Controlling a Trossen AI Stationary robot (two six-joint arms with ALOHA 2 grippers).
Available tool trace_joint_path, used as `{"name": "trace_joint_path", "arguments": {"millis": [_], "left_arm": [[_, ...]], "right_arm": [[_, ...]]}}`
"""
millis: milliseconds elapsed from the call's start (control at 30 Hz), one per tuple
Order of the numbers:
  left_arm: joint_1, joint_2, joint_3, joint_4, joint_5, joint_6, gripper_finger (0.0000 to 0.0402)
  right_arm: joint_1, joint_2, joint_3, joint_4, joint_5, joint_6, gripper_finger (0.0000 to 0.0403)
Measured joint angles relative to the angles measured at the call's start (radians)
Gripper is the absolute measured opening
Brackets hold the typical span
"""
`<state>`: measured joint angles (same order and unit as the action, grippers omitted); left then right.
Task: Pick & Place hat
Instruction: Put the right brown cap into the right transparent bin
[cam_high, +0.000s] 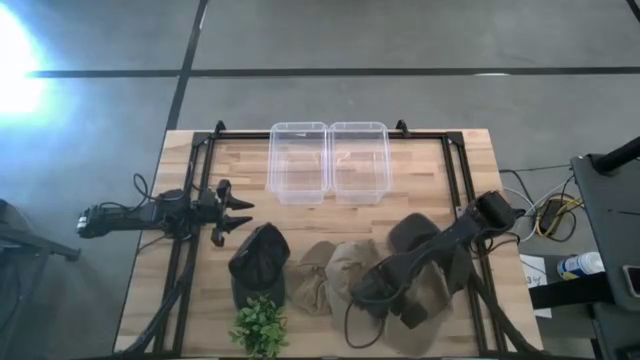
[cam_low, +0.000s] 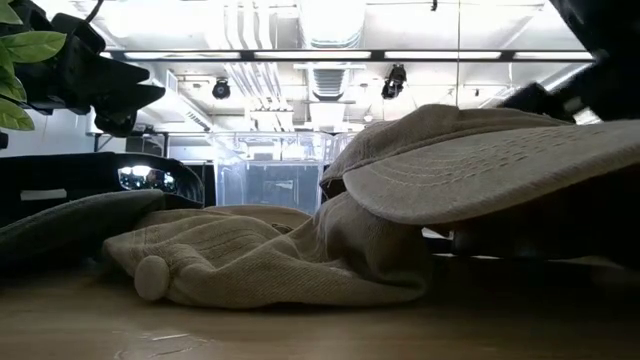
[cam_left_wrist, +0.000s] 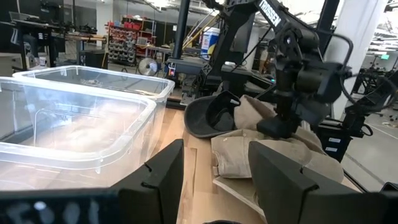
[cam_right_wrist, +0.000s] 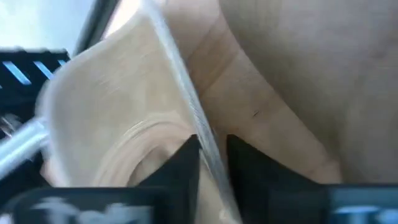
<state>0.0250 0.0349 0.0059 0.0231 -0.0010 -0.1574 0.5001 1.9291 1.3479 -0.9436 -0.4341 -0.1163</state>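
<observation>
The right end effector (cam_high: 368, 293) pinches the brim edge of a tan hat (cam_high: 352, 262) lying mid-table near the front. The left end effector (cam_high: 240, 213) hovers spread open, left of the two bins (cam_high: 329, 160); bare table (cam_high: 480, 160) surrounds them.

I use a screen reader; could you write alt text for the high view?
The right hand is down on a tan cap among hats on a wooden table. The left hand hovers open beside a dark cap.
</observation>
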Motion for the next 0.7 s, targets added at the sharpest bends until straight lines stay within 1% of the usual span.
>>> {"name": "trace_joint_path", "arguments": {"millis": [67, 200, 300, 367, 400, 467, 500, 567, 600, 700], "left_arm": [[0.000, 0.000, 0.000, 0.000, 0.000, 0.000, 0.0174], [0.000, 0.000, 0.000, 0.000, 0.000, 0.000, 0.0174], [0.000, 0.000, 0.000, 0.000, 0.000, 0.000, 0.0174], [0.000, 0.000, 0.000, 0.000, 0.000, 0.000, 0.0174], [0.000, 0.000, 0.000, 0.000, 0.000, 0.000, 0.0174], [0.000, 0.000, 0.000, 0.000, 0.000, 0.000, 0.0174], [0.000, 0.000, 0.000, 0.000, 0.000, 0.000, 0.0174], [0.000, 0.000, 0.000, 0.000, 0.000, 0.000, 0.0174], [0.000, 0.000, 0.000, 0.000, 0.000, 0.000, 0.0174], [0.000, 0.000, 0.000, 0.000, 0.000, 0.000, 0.0174]], "right_arm": [[-0.016, -0.021, 0.000, 0.001, -0.001, 0.052, 0.0023], [-0.052, -0.102, 0.000, -0.006, 0.007, 0.200, 0.0015], [-0.086, -0.227, -0.001, -0.011, 0.028, 0.327, 0.0014], [-0.110, -0.328, -0.001, -0.010, 0.073, 0.422, 0.0014], [-0.123, -0.381, -0.001, -0.011, 0.117, 0.468, 0.0014], [-0.145, -0.485, -0.001, -0.015, 0.260, 0.563, 0.0014], [-0.155, -0.542, -0.003, -0.015, 0.364, 0.611, 0.0014], [-0.167, -0.647, -0.008, 0.001, 0.628, 0.704, 0.0014], [-0.168, -0.696, -0.014, 0.018, 0.779, 0.749, 0.0014], [-0.168, -0.800, -0.035, 0.062, 1.195, 0.845, 0.0014]]}}
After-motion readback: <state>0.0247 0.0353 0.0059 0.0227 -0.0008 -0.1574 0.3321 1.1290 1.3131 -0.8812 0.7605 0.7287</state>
